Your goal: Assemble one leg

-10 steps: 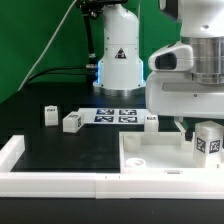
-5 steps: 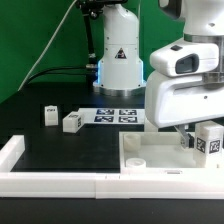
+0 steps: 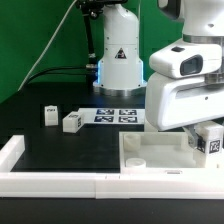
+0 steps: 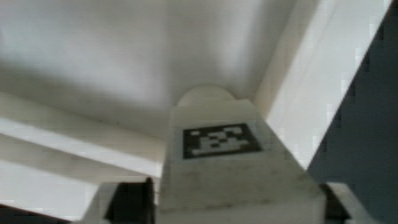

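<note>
My gripper (image 3: 198, 136) is shut on a leg (image 3: 211, 140), a small white block whose marker tag faces the camera. It holds the leg at the right near corner of the large white slab (image 3: 150, 156). In the wrist view the leg (image 4: 221, 140) fills the gap between my two dark fingers (image 4: 128, 202), tag up, with the slab's white surface beyond it. Whether the leg touches the slab is hidden by the gripper's body. Two more legs (image 3: 50, 115) (image 3: 72, 122) lie on the black table at the exterior view's left.
The marker board (image 3: 118, 115) lies in front of the arm's base (image 3: 118, 60). Long white border rails (image 3: 50, 181) run along the front and the exterior view's left. A round boss (image 3: 135, 157) stands on the slab's near left corner.
The gripper's body has turned and now hides a third loose leg beside the marker board. The held leg stays at the slab's right near corner.
</note>
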`<state>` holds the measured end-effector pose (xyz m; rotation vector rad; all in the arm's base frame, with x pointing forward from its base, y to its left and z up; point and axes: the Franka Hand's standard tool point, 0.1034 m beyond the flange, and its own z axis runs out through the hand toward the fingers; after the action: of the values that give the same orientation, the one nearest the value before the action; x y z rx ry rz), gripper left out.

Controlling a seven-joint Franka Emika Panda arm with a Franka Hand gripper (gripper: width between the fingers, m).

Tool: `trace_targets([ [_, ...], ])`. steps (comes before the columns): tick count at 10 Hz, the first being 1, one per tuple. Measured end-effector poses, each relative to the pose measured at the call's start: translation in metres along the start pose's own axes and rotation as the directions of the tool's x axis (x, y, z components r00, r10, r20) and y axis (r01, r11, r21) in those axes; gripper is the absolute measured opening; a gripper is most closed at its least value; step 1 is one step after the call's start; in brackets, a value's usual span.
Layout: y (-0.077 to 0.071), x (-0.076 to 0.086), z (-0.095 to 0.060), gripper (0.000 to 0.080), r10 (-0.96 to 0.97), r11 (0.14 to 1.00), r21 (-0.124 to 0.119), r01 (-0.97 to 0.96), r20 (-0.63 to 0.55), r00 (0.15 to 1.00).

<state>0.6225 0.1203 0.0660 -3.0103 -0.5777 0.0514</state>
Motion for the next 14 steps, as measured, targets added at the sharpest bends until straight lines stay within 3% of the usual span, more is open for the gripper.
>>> trace_targets([
  [1, -0.0001, 0.0, 0.0, 0.0289, 0.003, 1.0, 0.0, -0.003, 0.0, 1.0],
  [3, -0.0001, -0.0002, 0.0002, 0.0289, 0.055, 0.998, 0.003, -0.055, 0.0, 0.998],
  [5, 0.0019, -0.001, 0.0008, 0.0289, 0.413, 0.91, 0.018, -0.413, 0.001, 0.911],
  [8, 0.0041, -0.002, 0.0013, 0.0291, 0.789, 0.613, 0.036, -0.789, 0.027, 0.614],
  [12, 0.0027, -0.0011, 0.0013, 0.0291, 0.989, 0.144, 0.016, -0.989, 0.031, 0.145],
  [14, 0.003, -0.0006, 0.0013, 0.0291, 0.994, 0.103, 0.022, -0.994, 0.037, 0.103],
])
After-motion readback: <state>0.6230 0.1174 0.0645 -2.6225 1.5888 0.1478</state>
